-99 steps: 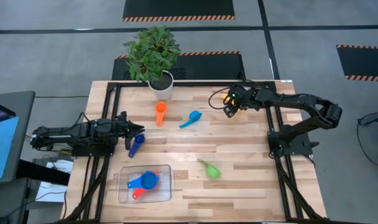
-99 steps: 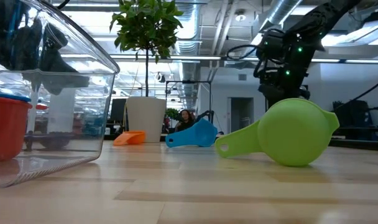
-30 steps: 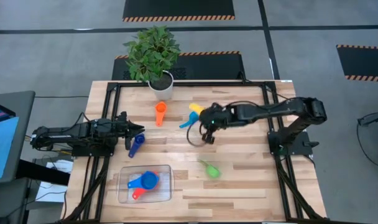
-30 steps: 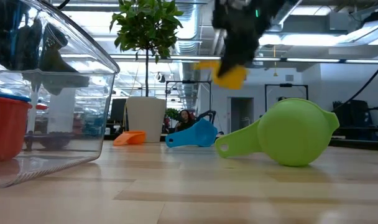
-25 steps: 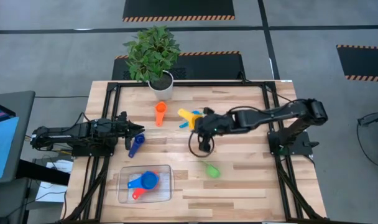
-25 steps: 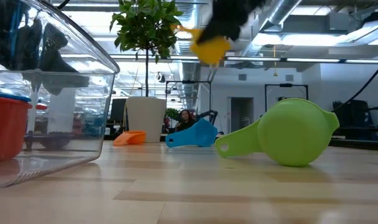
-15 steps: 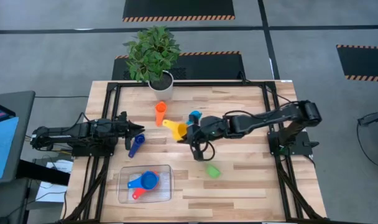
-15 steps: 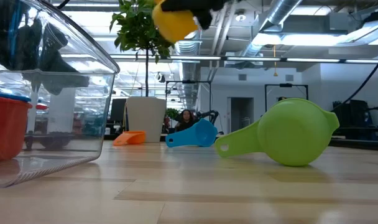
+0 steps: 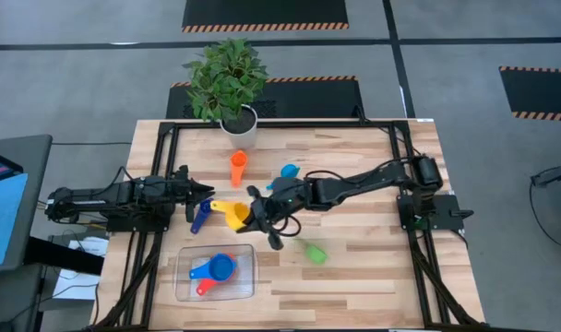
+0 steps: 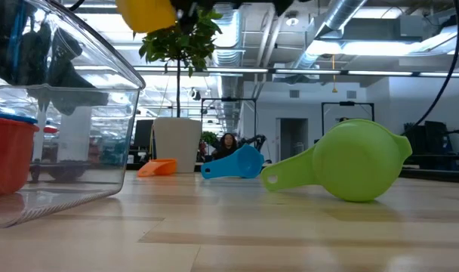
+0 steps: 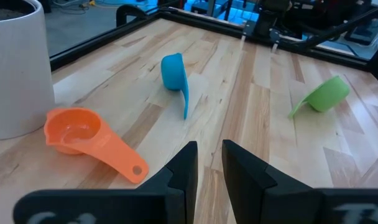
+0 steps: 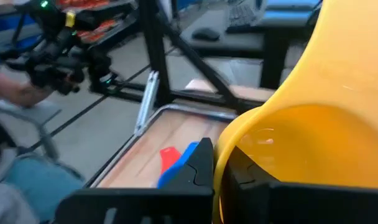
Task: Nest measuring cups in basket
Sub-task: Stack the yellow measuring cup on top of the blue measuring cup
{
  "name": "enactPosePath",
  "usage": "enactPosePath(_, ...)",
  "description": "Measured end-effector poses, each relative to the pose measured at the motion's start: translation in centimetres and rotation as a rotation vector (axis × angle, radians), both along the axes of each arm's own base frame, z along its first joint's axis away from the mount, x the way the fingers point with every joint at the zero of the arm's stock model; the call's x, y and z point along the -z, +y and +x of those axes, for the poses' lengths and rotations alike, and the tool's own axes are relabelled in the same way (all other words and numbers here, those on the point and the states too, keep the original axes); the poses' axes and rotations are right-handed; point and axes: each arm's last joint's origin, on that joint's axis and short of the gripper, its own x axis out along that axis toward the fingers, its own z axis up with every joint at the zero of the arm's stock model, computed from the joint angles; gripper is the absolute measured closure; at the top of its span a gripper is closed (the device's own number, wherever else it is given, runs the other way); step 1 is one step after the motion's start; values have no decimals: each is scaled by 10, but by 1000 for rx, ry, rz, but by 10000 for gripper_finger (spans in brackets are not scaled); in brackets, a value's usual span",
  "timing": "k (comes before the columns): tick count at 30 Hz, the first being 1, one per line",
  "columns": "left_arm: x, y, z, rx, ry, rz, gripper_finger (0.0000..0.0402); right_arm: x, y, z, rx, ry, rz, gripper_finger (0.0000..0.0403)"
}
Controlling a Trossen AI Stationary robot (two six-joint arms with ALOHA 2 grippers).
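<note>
Since a second ago, your right gripper [image 9: 250, 216] has carried the yellow cup [image 9: 232, 214] toward the basket [image 9: 248, 286], clamped by its rim for nesting; left gripper [image 9: 207, 195] waits nearly closed, empty.

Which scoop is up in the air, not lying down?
The yellow measuring cup. The right tool holds it above the table, while the orange, light blue, green and dark blue ones lie on the wood.
</note>
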Motion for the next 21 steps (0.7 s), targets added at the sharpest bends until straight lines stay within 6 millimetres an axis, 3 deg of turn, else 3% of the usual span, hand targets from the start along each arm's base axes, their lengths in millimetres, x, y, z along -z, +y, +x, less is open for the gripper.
enactPosePath(7, 0, 0, 0, 3, 7, 21, 340, 5, 4, 12, -47, 57, 6, 391)
enactPosePath(13, 0, 1, 0, -23, 14, 43, 340, 13, 22, 7, -83, 137, -5, 391)
enactPosePath(21, 0, 1, 0, -33, 6, 31, 340, 11, 39, 4, -126, 101, -26, 391)
